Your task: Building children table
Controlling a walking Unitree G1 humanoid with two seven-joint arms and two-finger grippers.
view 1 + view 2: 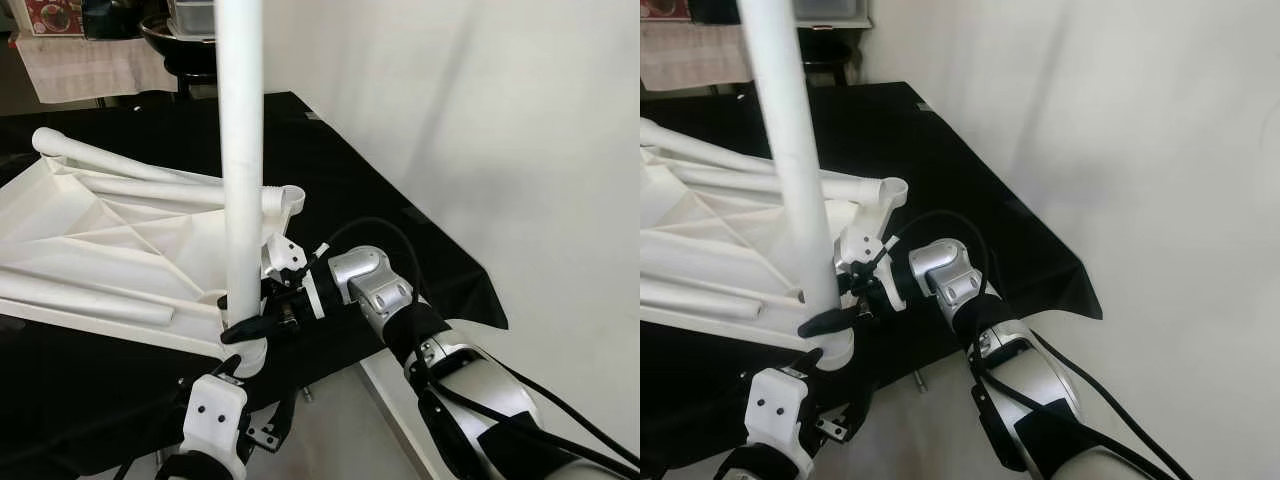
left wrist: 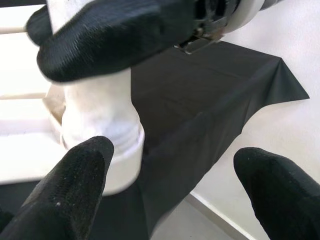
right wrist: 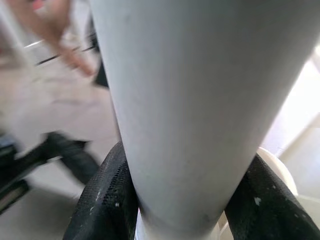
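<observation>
White plastic table leg (image 1: 240, 150), long axis upright, foot seated in corner socket (image 1: 245, 352) of upturned white tabletop (image 1: 90, 250) on black cloth. Right gripper (image 1: 245, 325) clamps leg just above socket. Left gripper (image 2: 170, 175), fingers spread wide, waits just below, nearer socket.
</observation>
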